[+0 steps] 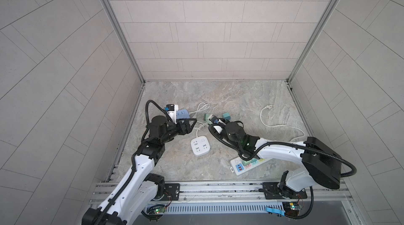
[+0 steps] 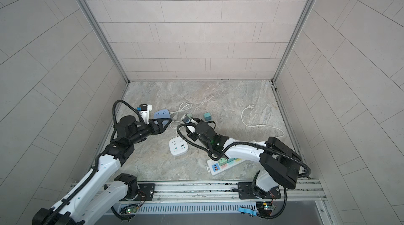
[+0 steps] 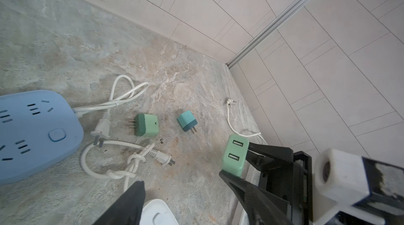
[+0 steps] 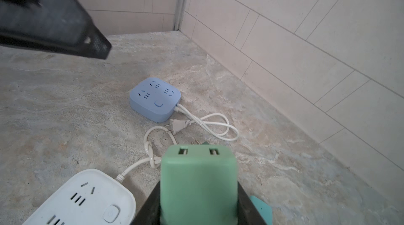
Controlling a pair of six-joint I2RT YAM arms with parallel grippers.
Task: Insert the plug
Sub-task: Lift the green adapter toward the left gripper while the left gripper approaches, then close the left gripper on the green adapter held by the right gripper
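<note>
Right wrist view: a mint-green plug point(image 4: 197, 169) with two USB ports sits clamped in the right gripper point(image 4: 199, 191), beside the white socket block point(image 4: 83, 199). The left gripper point(image 1: 193, 125) hangs parted, holding nothing.

Far socket hub point(image 1: 183, 113) at left, near socket hub point(image 1: 200, 145) before it, long strip point(image 1: 239, 167) front right, cord point(image 1: 268, 107) far right.

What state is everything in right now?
Right gripper: shut on held charger.
Left gripper: open, empty.
Loose green charger: lying unplugged.
Teal charger: lying unplugged.
Blue strip: sockets empty.
White strip: sockets empty.
Long strip: partly under right arm, sockets unclear.
</note>
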